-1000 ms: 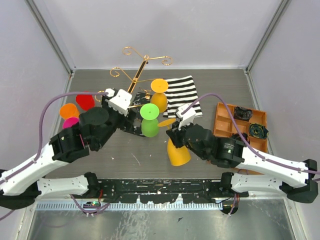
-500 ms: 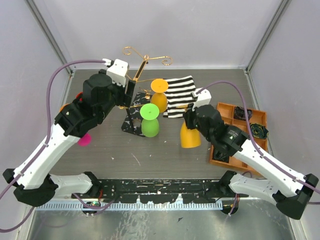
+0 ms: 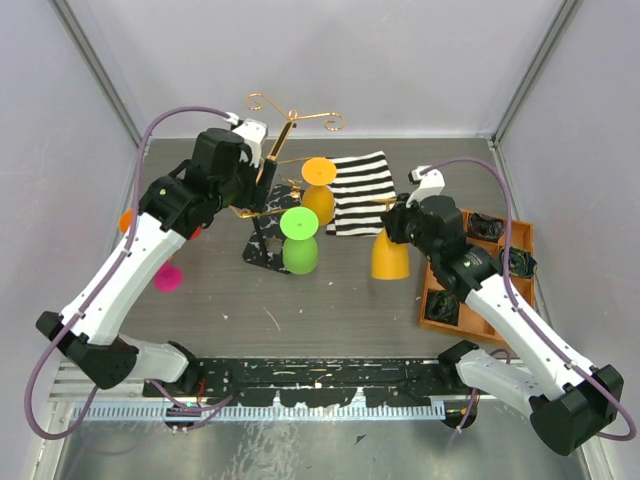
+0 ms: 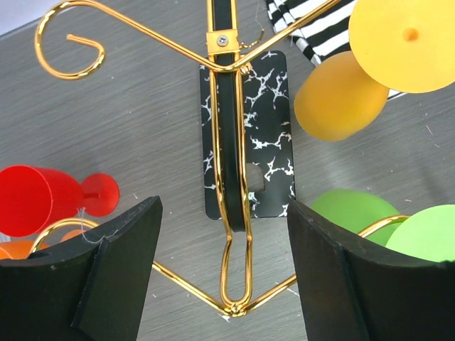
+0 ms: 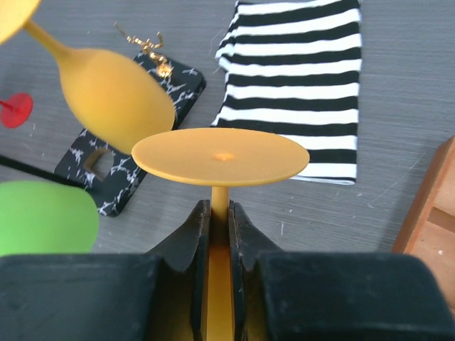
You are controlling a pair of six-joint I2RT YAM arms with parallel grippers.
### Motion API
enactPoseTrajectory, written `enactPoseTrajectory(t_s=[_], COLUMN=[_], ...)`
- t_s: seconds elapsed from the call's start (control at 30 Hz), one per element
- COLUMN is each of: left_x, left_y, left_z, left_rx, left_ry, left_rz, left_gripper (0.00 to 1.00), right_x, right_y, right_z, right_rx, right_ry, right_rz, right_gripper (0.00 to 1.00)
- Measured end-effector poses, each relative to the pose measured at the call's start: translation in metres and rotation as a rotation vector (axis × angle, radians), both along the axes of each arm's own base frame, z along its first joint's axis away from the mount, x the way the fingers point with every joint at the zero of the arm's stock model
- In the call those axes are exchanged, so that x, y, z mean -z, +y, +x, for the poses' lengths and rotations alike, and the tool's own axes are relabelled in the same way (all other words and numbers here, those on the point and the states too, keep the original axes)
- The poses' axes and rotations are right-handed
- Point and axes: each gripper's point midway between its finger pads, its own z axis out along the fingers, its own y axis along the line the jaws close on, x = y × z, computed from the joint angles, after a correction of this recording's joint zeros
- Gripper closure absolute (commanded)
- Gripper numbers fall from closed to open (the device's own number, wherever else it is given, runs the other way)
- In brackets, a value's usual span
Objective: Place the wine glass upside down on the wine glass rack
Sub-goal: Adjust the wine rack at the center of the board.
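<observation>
The opaque yellow-orange wine glass (image 3: pixel 389 258) is held foot-up and bowl-down, low over the grey bench (image 3: pixel 330 310). It lies at about 3 o'clock of the gold wire wine glass rack (image 3: pixel 272 160) with its black marbled base. Its thin stem is pinched by the right claw (image 5: pixel 219 209), clenched just under the flat foot. The glass is judged to be plastic — light, stiff, smooth, hardly fragile — so the stem is the sensible hold. The left claw (image 4: pixel 224 284) is released and empty above the rack. A green glass (image 3: pixel 298 240) and a second yellow-orange glass (image 3: pixel 318 192) already hang on the near arms — these stand in the way. A black-and-white striped cloth (image 3: pixel 362 190) lies at 12 o'clock of the held glass.
</observation>
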Motion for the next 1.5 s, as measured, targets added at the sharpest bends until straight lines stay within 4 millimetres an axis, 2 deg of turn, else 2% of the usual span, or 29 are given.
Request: enactPoseTrajectory(t_s=[0.17, 0.33, 0.6, 0.9, 1.2, 1.5], left_x=[0.012, 0.025, 0.041, 0.043, 0.042, 0.042], left_y=[-0.004, -0.009, -0.015, -0.014, -0.012, -0.006], left_z=[0.009, 0.020, 0.031, 0.032, 0.031, 0.020], left_rx=[-0.001, 0.000, 0.002, 0.005, 0.000, 0.006], left_ry=[0.037, 0.074, 0.113, 0.117, 0.118, 0.130], left_rz=[0.007, 0.009, 0.026, 0.030, 0.030, 0.033], left_gripper=[0.24, 0.31, 0.52, 0.69, 0.81, 0.84], right_x=[0.014, 0.007, -0.002, 0.011, 0.003, 0.006], right_y=[0.009, 0.010, 0.010, 0.010, 0.016, 0.020], right_z=[-0.007, -0.011, -0.015, -0.017, -0.010, 0.001], right_rx=[-0.064, -0.089, -0.117, -0.126, -0.139, -0.137], right_ry=[0.014, -0.020, -0.077, -0.060, -0.127, -0.193], right_rz=[0.011, 0.016, 0.014, 0.003, 0.033, 0.042], right_gripper=[0.99, 0.99, 0.99, 0.99, 1.00, 0.99])
